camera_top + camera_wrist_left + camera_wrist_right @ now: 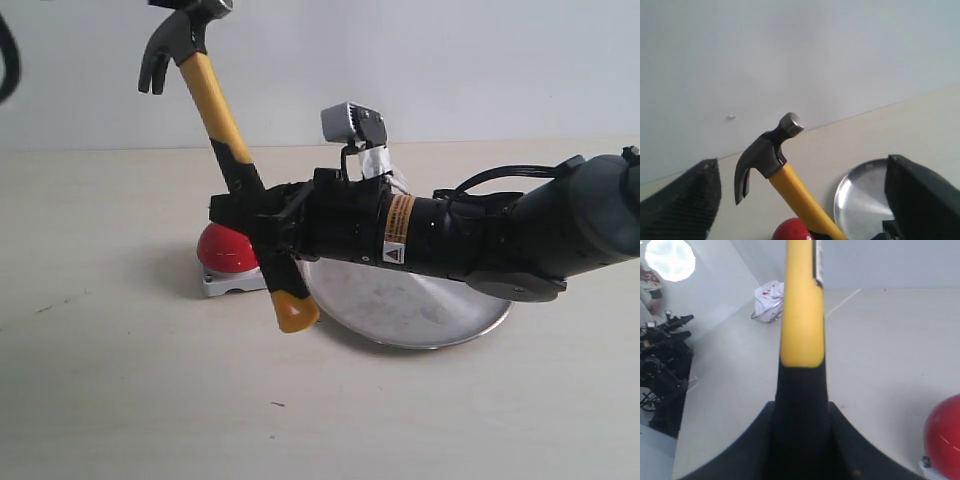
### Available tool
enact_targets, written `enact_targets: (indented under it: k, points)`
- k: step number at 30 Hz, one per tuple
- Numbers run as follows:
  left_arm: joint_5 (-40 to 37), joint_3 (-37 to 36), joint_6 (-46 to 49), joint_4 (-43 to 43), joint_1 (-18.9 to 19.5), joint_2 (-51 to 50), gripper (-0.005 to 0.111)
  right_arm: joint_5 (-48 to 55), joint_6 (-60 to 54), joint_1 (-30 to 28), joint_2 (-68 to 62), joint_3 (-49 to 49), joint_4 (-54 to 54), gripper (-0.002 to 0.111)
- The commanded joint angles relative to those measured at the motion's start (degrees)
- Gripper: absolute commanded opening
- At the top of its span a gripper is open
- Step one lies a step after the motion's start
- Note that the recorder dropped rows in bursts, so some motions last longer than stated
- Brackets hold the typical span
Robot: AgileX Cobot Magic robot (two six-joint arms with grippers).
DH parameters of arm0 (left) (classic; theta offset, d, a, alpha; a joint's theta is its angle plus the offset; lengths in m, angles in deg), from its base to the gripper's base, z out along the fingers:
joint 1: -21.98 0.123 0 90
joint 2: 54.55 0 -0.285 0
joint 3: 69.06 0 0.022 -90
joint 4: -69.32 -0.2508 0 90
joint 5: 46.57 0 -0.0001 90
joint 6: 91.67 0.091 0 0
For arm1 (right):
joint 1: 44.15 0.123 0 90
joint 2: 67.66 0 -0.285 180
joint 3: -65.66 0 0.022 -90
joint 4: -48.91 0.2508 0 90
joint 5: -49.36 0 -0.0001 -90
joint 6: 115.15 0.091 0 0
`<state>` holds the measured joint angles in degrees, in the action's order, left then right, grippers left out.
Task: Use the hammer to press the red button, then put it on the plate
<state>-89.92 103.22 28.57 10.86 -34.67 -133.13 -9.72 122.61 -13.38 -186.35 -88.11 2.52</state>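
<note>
The right gripper (262,215) is clamped low on the black part of the hammer (215,105). Its heavy head is up high on the left, so the hammer could slip or tip in the grip. Then it could miss the red button (225,247) and hit the grey base (232,283). The left gripper (802,197) is wide apart and holds nothing. The hammer has a dark head and a yellow handle. Its yellow tip hangs by the left rim of the plate (420,310).
</note>
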Motion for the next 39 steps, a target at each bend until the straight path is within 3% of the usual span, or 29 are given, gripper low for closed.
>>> enact_targets:
  k: [1, 4, 5, 6, 8, 10, 12, 16, 24, 27, 30, 32, 34, 39]
  points:
    - [4.7, -4.4, 1.0, 0.9, 0.0, 5.7, 0.062, -10.9, 0.9, -0.1, 1.0, -0.4, 0.4, 0.000]
    - [5.0, -8.4, -2.5, 0.9, 0.0, 9.6, 0.032, -10.9, 1.9, -0.1, 1.0, -0.4, 0.6, 0.000]
    - [5.0, -10.7, -5.2, 0.8, 0.0, 12.3, 0.011, -10.9, 2.4, -0.1, 1.0, -0.4, 0.4, 0.000]
    - [5.1, -12.1, -6.5, 0.6, 0.0, 13.8, 0.000, -10.9, 3.1, -0.1, 1.0, -0.4, 0.4, 0.000]
    - [8.9, -16.0, -6.9, -0.4, 0.0, 17.6, 0.000, -10.9, 4.0, -0.1, 1.0, -0.4, 0.2, 0.000]
    - [19.0, -20.6, -6.6, -3.8, 0.0, 21.5, 0.000, -10.9, 4.3, -0.1, 1.0, -0.4, -0.7, 0.000]
    - [34.5, -25.8, -6.6, -7.7, 0.5, 25.6, 0.000, -10.9, 4.9, -0.1, 1.1, -0.4, -1.0, 0.000]
    - [48.1, -30.8, -6.7, -7.5, 5.2, 28.6, 0.000, -10.9, 4.8, -0.1, 1.1, -0.4, -1.5, 0.000]
    - [63.6, -37.1, -3.1, -3.2, 25.9, 27.1, 0.000, -10.9, 3.2, -0.1, 6.3, -0.4, -3.2, 0.000]
    - [77.2, -38.9, -1.9, -2.4, 34.3, 24.1, 0.000, -10.9, 3.4, -0.1, 7.5, -0.4, -3.3, 0.000]
    - [102.5, -40.1, -0.7, -3.6, 46.8, 15.6, 0.000, -10.9, 4.0, -0.1, 8.2, -0.3, -4.9, 0.000]
    - [112.1, -40.1, -0.7, -5.3, 51.1, 11.3, 0.000, -10.9, 4.0, -0.1, 8.2, -0.3, -4.9, 0.000]
    - [113.3, -40.1, -1.6, -5.7, 55.2, 5.6, 0.000, -10.9, 4.0, -0.1, 8.2, -0.3, -4.8, 0.000]
    - [113.3, -40.1, -0.6, -3.2, 56.7, -4.0, 0.000, -10.9, 3.8, -0.1, 8.2, -0.3, -4.9, 0.000]
